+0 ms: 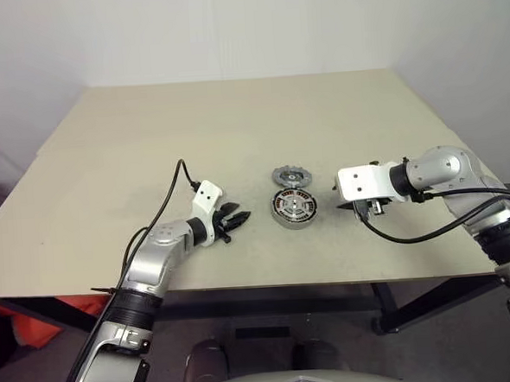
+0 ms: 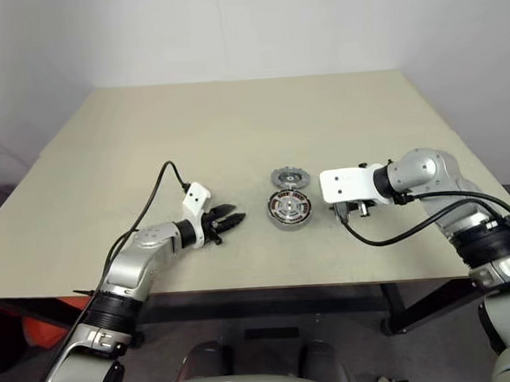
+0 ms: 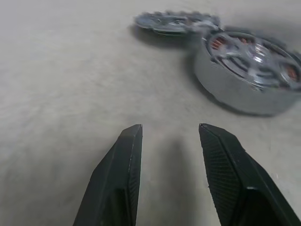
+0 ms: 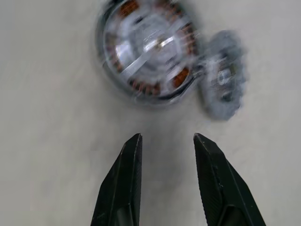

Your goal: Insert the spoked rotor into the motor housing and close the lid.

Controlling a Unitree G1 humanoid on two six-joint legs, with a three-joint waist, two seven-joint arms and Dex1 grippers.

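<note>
The round motor housing point(image 1: 292, 208) lies flat near the table's middle, with copper windings point(image 4: 181, 77) showing inside. The shiny spoked rotor point(image 4: 150, 44) sits in it, its silver spokes lying across the windings. A grey toothed lid point(image 1: 290, 175) lies flat just behind the housing, touching it. My left gripper point(image 1: 242, 217) hovers low to the left of the housing, pointing at it. It is open, and the wrist view shows bare table between its fingers point(image 3: 120, 165). My right gripper point(image 4: 164, 136) hangs to the right of the housing, tilted down, open and holding nothing.
The beige table point(image 1: 233, 123) stretches wide behind and to both sides of the parts. Black cables trail from both wrists, and the right one point(image 1: 413, 233) loops over the table top. A grey wall rises behind the table.
</note>
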